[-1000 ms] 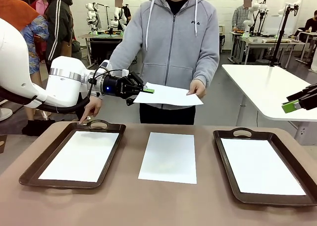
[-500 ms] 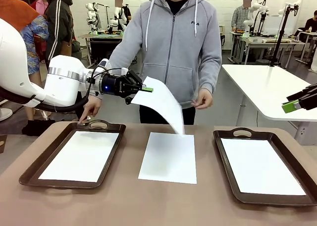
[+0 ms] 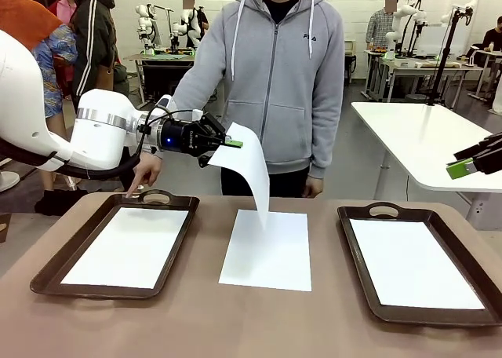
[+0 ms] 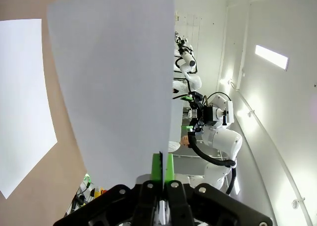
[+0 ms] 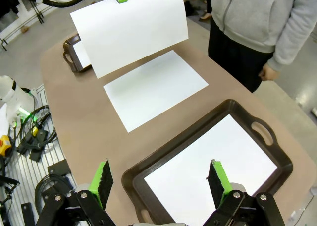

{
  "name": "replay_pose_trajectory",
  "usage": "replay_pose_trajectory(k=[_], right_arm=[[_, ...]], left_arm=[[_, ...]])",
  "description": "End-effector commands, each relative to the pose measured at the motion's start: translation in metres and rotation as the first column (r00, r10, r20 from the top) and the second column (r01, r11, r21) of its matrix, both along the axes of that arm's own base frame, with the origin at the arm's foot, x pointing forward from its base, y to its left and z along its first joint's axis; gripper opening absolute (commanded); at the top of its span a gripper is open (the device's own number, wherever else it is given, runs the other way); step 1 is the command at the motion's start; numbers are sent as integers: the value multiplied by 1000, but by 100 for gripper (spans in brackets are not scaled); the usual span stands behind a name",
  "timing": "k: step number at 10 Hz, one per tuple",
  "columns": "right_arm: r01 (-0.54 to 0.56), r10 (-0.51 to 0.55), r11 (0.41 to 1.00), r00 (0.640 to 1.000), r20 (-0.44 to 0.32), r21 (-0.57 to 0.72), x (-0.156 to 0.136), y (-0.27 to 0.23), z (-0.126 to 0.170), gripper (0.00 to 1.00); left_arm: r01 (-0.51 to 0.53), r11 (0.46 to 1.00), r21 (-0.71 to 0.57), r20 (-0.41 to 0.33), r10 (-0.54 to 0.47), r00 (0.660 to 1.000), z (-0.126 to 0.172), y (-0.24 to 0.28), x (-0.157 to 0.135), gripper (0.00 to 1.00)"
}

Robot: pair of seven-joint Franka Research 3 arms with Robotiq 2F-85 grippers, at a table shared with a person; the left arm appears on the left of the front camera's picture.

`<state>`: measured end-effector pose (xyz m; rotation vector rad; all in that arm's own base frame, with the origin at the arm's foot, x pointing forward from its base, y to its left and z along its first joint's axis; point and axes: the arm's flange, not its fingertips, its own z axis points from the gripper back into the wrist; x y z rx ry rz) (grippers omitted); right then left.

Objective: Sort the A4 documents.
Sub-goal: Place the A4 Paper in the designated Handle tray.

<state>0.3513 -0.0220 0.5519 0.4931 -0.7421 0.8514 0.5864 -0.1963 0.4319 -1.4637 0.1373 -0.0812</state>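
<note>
The left gripper [image 3: 234, 144] is clamped fully shut on the edge of a blank A4 sheet [image 3: 249, 166], with its green pads pinching the paper. The held sheet curls away from the pinch to the gripper's right. It then droops, and its free edge hangs over the far edge of a second A4 sheet [image 3: 267, 250]. That second sheet lies flat on the brown table [image 3: 235, 326], below the left gripper and to its right.

Below the left gripper and slightly to its left is the dark brown left tray [image 3: 47, 272], with a white sheet [image 3: 125, 246] lying flat inside it. A person's hand [image 3: 145, 172] reaches down to that tray's handle, just under the gripper's wrist.

The right gripper [image 5: 161, 179] has its jaws spread wide and grips nothing. It hangs above the right tray [image 5: 247, 117], and the sheet in that tray [image 5: 213, 161] lies flat directly beneath its fingers. From the right gripper, the second sheet on the table is farther out, and the held sheet hangs in the air beyond it.
</note>
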Motion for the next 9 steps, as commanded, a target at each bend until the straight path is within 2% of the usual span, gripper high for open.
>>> replay_pose_trajectory(k=[1, 7, 8, 9], right_arm=[[-4, 4, 1000, 1000, 1, 5, 0, 0, -1, 100], [-4, 4, 1000, 1000, 1, 5, 0, 0, -1, 100], [-4, 4, 1000, 1000, 1, 5, 0, 0, -1, 100], [-4, 4, 1000, 1000, 1, 5, 0, 0, -1, 100]], left_arm=[[-12, 1000, 8, -11, 12, 1000, 0, -2, 1, 0], [0, 1000, 0, 0, 0, 1000, 0, 0, 0, 1], [63, 995, 81, 97, -71, 993, 14, 0, -8, 1], [79, 984, 161, 169, -106, 980, 24, 7, -17, 1]])
